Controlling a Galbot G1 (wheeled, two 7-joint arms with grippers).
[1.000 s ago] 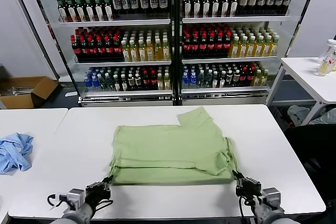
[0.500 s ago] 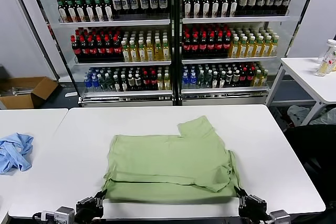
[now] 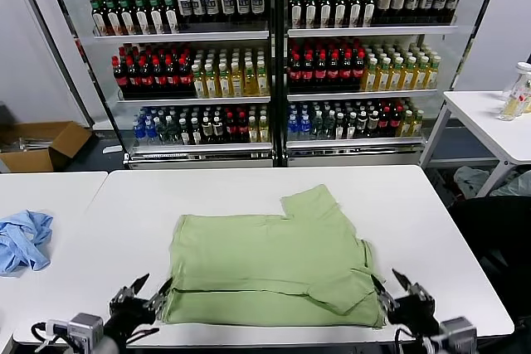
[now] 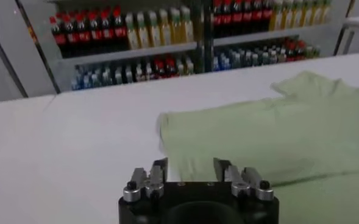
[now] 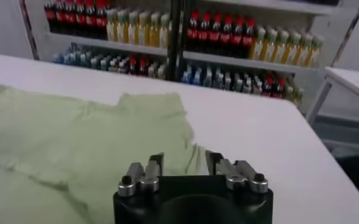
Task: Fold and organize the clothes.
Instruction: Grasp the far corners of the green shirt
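the light green polo shirt (image 3: 270, 267) lies flat on the white counter (image 3: 431, 230), partly folded into a wide rectangle, with one sleeve sticking out toward the far right. its near hem sits close to the counter's front edge.

a little earlier both grippers were pinching the two near corners of the shirt and dragging it toward the robot; after that they were still closed on the cloth at the very edge. now the left gripper (image 3: 139, 293) has let go and stands open just off the near left corner, and the right gripper (image 3: 403, 290) is open too, just beside the near right corner. both wrist views show spread fingers with nothing between them and the green fabric lying just beyond.

so the pull is finished and the shirt has been released, a little nearer and smoother along the front. that likely means one fold or straightening pass is done; the protruding sleeve and the wide shape suggest further folds remain. the crumpled blue cloth (image 3: 22, 240) stays on the neighbouring counter, well apart.
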